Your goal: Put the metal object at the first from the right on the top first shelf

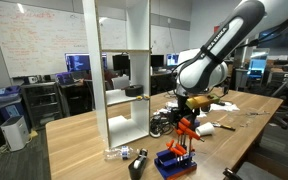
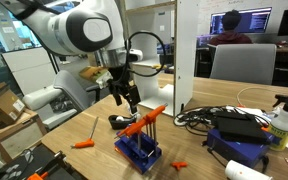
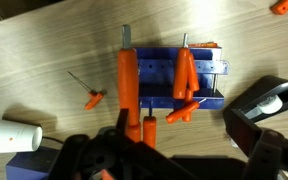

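Orange-handled tools [image 1: 187, 130] stand in a blue tool holder [image 1: 172, 162] on the wooden table, also seen in an exterior view [image 2: 144, 123]. In the wrist view the holder [image 3: 162, 72] carries a long orange handle [image 3: 128, 85] on the left and the rightmost orange tool [image 3: 187, 72] with a tilted one below it. My gripper [image 1: 189, 106] [image 2: 125, 100] hovers just above the tools, open and empty. Its dark jaws [image 3: 174, 165] fill the bottom of the wrist view. The tall white shelving unit's upper bare board [image 1: 124, 51] is behind and to the left.
A lower shelf board [image 1: 124, 95] bears dark items. A loose orange screwdriver [image 2: 82, 145] [image 3: 87, 93] lies on the table. A black object [image 3: 266, 108] and a white cylinder [image 3: 9, 135] lie near the holder. Cables and a black box [image 2: 234, 125] and a bottle [image 2: 282, 122] sit nearby.
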